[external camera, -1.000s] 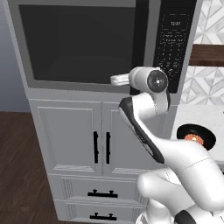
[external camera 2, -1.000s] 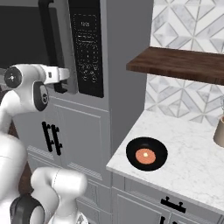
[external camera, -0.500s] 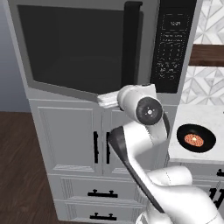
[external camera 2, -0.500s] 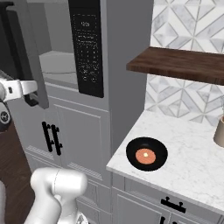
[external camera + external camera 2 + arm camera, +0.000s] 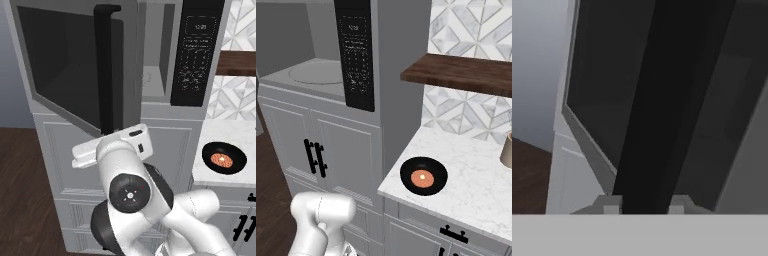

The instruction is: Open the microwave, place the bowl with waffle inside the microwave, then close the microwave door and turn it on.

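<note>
1. The microwave door (image 5: 75, 70) stands swung out to the left of the left base frame, hinged on its left edge. That bares the grey cavity of the microwave (image 5: 311, 75) and its round turntable, upper left in the right base frame, so the opening step looks nearly or fully done.
2. The tall black bar handle (image 5: 662, 100) runs up the middle of the hand frame. It rises straight from between the two grey tips of the tool (image 5: 639, 207) at the bottom edge, so the fingers sit either side of the bar, the way one would to pull the door round.
3. Whether those tips press the bar or merely straddle it, I cannot tell.
4. The bowl with waffle (image 5: 423, 176) rests on the marble worktop (image 5: 481, 185), lower centre of the right base frame, well apart from the cavity and untouched. It shows again at the right edge of the left base frame.
5. Judged next: let go of the handle, then fetch the bowl.
</note>
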Available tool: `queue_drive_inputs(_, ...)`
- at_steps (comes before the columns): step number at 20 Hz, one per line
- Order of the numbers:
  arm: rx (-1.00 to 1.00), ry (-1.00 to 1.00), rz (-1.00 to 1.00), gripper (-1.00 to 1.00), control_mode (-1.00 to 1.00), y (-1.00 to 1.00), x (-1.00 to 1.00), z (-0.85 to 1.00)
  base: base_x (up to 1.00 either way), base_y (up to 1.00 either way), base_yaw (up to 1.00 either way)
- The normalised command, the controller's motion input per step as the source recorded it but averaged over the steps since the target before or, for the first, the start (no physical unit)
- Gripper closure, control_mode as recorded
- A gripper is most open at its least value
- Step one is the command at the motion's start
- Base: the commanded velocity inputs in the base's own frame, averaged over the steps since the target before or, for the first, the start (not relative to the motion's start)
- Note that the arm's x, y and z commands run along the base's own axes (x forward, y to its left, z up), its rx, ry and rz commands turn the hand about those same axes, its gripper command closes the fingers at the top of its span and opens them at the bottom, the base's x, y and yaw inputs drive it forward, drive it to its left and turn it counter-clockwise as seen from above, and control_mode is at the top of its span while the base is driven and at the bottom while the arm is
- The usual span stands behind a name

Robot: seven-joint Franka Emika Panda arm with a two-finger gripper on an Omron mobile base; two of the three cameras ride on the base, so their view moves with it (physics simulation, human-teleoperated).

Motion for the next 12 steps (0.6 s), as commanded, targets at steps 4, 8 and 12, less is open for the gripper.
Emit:
queue_drive_inputs(4,0.0,-0.01,0.0,-1.0,-1.0,1.0,-1.0,-0.14,0.0,0.0,0.0)
queue_drive_inputs(8,0.17,-0.15,-0.02,-1.0,-1.0,0.12,-1.0,-0.02,0.0,0.0,0.0)
queue_drive_inputs(12,0.27,-0.24,-0.01,-1.0,-1.0,-0.25,-1.0,0.0,0.0,0.0,0.0)
